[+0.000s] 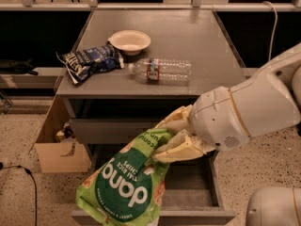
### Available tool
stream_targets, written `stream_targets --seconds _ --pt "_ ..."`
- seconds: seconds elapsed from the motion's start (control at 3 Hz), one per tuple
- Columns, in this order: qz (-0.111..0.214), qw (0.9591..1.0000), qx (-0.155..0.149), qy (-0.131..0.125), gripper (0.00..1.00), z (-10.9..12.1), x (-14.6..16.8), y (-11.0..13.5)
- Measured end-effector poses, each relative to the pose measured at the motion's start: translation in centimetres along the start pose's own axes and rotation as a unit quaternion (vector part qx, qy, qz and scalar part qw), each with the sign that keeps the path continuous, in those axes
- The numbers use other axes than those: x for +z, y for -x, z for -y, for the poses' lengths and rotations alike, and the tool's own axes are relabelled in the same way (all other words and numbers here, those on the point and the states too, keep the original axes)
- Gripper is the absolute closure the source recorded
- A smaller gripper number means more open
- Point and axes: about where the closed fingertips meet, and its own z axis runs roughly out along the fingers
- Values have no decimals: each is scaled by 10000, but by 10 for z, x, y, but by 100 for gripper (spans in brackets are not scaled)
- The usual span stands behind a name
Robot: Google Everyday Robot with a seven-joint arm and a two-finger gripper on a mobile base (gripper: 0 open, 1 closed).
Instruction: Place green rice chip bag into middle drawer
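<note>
Speckled floor [19, 140] surrounds a grey bench [197, 36] with its wide grey wooden middle drawer [190, 197] pulled out at the bottom of the view, part of its flat inner floor and its right wall showing. Over the drawer's left half hangs the light green glossy rice chip bag [124, 187], its dark green round logo and white lettering upside down, its lower end overlapping the drawer's front edge in this view. The cream two-finger gripper [163, 140] sits just above the drawer opening, clamped on the bag's crumpled top edge, one finger above and one below it; the white arm runs off to the right.

Behind the bag is the flat grey front of a closed upper drawer [108, 131]. Left of the bench, on the floor, stands an open brown cardboard box [61, 157].

On the bench top a clear plastic water bottle [162, 71] lies on its side near the front edge. A dark blue and white chip bag [89, 62] lies to its left, and a shallow cream bowl [129, 41] sits just behind that bag, touching or nearly touching it.
</note>
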Motion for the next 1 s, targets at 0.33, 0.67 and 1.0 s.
stream_targets --seconds 0.33,0.67,1.0 --pt "74 9999 107 -23 100 -4 -6 -5" --pt "-275 9973 603 -307 100 -16 -26 -39" --pt "-467 9876 1218 -872 100 -35 -65 -79"
